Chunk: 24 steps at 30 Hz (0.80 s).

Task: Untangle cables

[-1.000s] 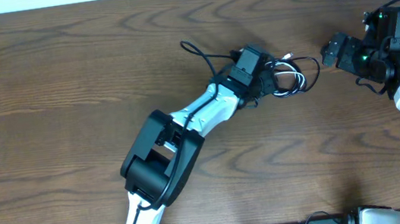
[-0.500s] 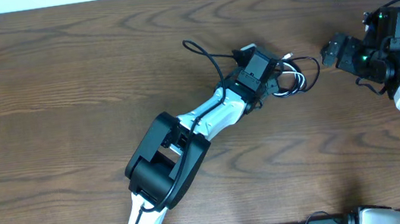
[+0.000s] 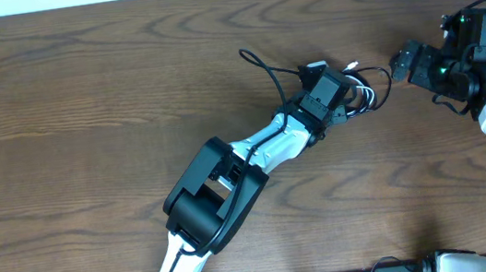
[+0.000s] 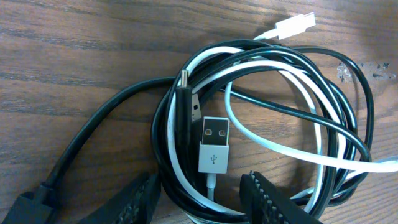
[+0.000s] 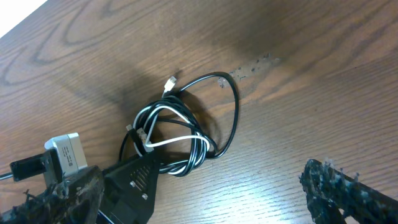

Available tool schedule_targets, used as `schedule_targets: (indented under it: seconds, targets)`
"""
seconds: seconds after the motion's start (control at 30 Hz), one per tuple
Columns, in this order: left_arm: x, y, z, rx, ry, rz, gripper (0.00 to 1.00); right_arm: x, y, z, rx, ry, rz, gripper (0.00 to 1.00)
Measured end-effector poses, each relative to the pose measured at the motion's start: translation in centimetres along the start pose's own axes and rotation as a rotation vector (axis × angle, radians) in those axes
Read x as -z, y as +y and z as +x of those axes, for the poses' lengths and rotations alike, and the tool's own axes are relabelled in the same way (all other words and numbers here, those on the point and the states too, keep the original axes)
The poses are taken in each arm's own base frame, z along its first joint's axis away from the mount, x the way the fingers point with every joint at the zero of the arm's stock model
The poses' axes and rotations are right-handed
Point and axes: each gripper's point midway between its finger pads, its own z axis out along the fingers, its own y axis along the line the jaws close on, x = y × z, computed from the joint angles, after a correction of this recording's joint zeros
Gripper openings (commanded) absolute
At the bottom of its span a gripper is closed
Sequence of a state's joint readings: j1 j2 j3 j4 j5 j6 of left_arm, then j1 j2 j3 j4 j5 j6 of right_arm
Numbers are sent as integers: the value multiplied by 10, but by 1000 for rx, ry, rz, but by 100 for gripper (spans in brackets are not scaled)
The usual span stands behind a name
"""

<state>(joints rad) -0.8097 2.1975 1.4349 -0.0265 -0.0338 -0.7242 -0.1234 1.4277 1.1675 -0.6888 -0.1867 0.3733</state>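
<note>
cables: black cable (image 4: 121, 102) and white cable (image 4: 213, 155) coiled together on table (image 3: 81, 100), between the arms | left jaws: astride coil's edge, gripping or not, cannot tell | right jaws: released wide, apart from coil

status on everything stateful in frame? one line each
black cable: coiled, interlaced with the white one, tail trailing out.
white cable: coiled in the same bundle, USB plug lying flat inside the loop.
left gripper: open, fingers either side of the coil's edge.
right gripper: open wide, off the cables.
</note>
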Motion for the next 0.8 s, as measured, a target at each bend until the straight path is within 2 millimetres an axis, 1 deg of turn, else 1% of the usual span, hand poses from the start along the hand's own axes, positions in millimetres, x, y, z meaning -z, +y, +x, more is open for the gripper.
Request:
schedule_targets:
  seconds: [0.13, 0.2, 0.27, 0.3, 0.43, 0.53, 0.63, 0.8]
  targets:
    - [0, 0, 0, -1, 2, -1, 48, 0, 0, 0, 0, 0, 0, 98]
    - [0, 1, 1, -4, 6, -6, 43, 0, 0, 0, 0, 0, 0, 98]
    - [0, 3, 2, -24, 9, -13, 35, 0, 0, 0, 0, 0, 0, 98]
    - [0, 3, 3, -40, 12, -16, 33, 0, 0, 0, 0, 0, 0, 98]
    - [0, 8, 3, -117, 15, -37, 32, 0, 0, 0, 0, 1, 0, 99]
    - [1, 16, 3, -157, 12, -88, 32, 0, 0, 0, 0, 1, 0, 99]
    - [4, 30, 0, -203, -6, -174, 32, 0, 0, 0, 0, 1, 0, 99]
    - [13, 61, -8, -258, -54, -349, 32, 0, 0, 0, 0, 1, 1, 99]
